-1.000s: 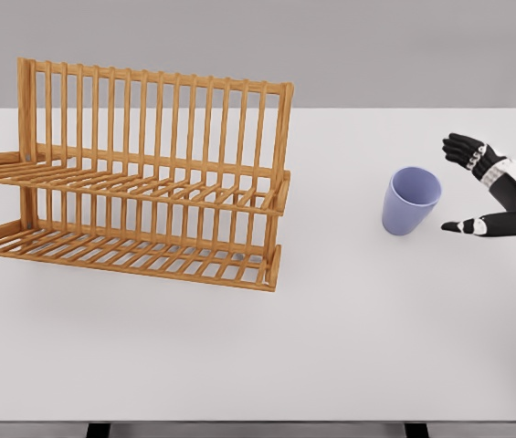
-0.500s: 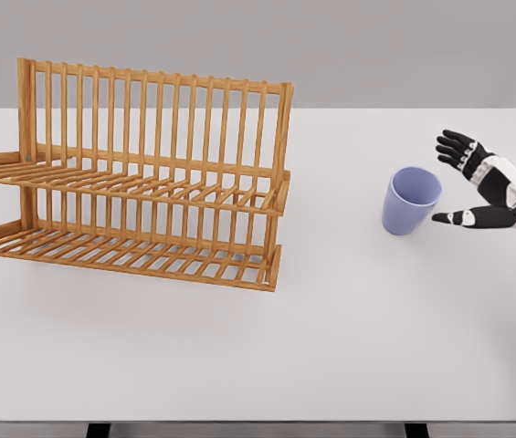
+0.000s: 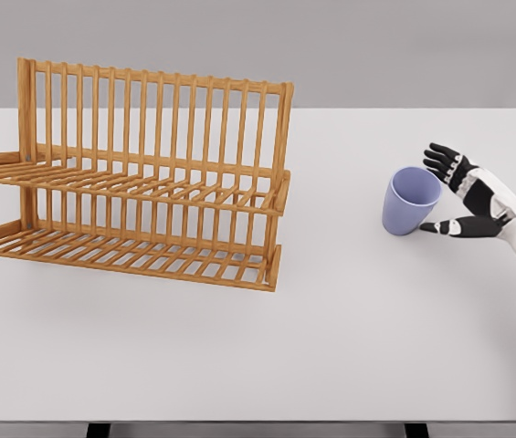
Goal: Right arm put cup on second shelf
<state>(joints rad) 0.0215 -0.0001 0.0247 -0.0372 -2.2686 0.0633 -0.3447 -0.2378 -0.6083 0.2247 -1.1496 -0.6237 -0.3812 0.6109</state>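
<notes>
A wooden two-tier dish rack is seen standing on the left half of a white table. Its tall slatted back is upright, and two slatted shelves project from it toward the camera, the upper one directly above the lower one. Both shelves are seen to carry nothing.

Well to the right of the rack, a lavender cup is found standing upright on the table, its open mouth turned up and slightly toward the camera. No contact with the rack is made; a broad stretch of bare tabletop lies between them.

Just to the right of the cup, the right hand is seen, its white forearm entering from the right edge. The black fingers are spread apart and extended behind the cup's rim on its right side, while the thumb is stretched toward the cup's base at its lower right. The cup is bracketed but not gripped; whether any fingertip actually touches it cannot be told.
</notes>
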